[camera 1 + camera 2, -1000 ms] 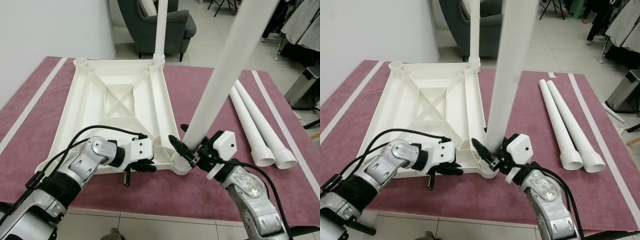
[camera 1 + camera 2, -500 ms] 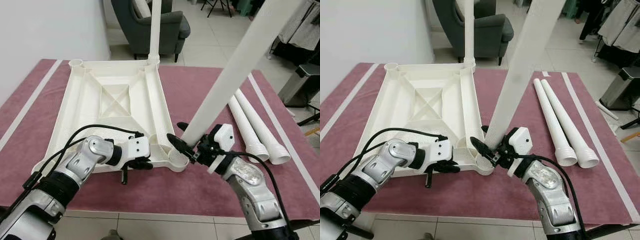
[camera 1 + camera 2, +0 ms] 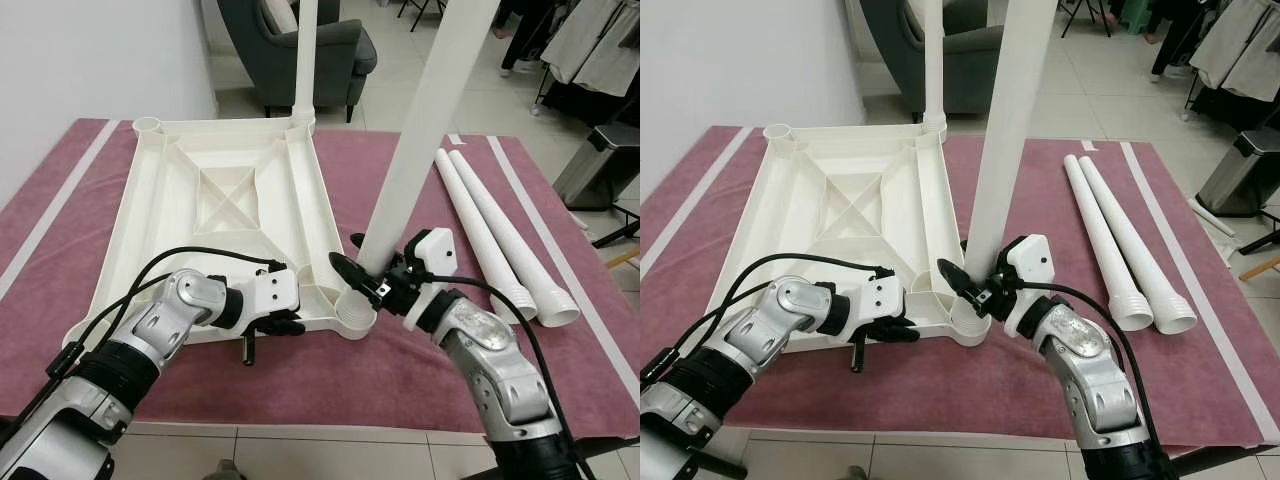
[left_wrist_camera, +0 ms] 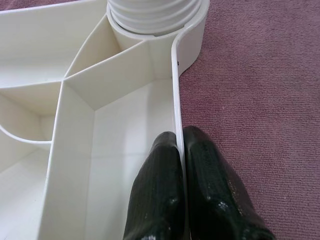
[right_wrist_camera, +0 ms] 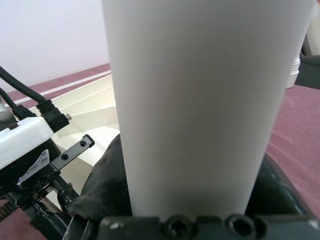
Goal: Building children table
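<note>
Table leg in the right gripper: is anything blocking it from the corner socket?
Nothing visible does. The right gripper holds the table leg with its ribbed end already in the corner socket; the left gripper pinches the tabletop rim beside it.

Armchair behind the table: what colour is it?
Dark grey armchair, best seen in the left eye view.

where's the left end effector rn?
Left end effector is low on the robot's left, clamped on the tabletop near rim, beside the corner socket where the right end effector holds a leg.
</note>
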